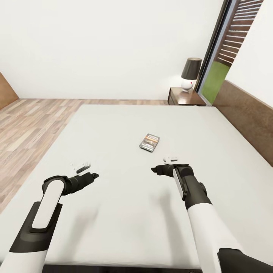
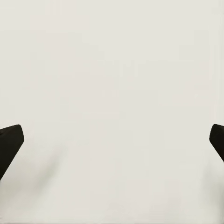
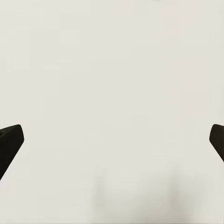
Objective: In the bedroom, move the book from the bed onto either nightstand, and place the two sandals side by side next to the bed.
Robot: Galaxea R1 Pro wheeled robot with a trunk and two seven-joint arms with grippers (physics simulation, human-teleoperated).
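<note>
From the head view, the small thin book (image 1: 149,142) with a dark cover and an orange band lies flat near the middle of the very big bed (image 1: 113,212) with its plain off-white mattress. It has not been moved yet. The low dark-brown wooden nightstand (image 1: 186,97) stands past the far corner of the bed, well apart from the book, with a white lamp (image 1: 189,74) with a dark shade on top. The left hand (image 1: 80,167) hangs over the mattress, empty, well to the left of the book. The right hand (image 1: 170,159) hangs near the book, a little in front of it and to its right, not touching it. I think nothing of the job is done: the book must go to the nightstand, and the sandals must be set by the bed.

From the left wrist view, the two dark fingertips (image 2: 10,142) are spread wide, holding nothing, over bare mattress.

From the right wrist view, the fingertips (image 3: 10,142) are spread wide too, over bare mattress.
</note>
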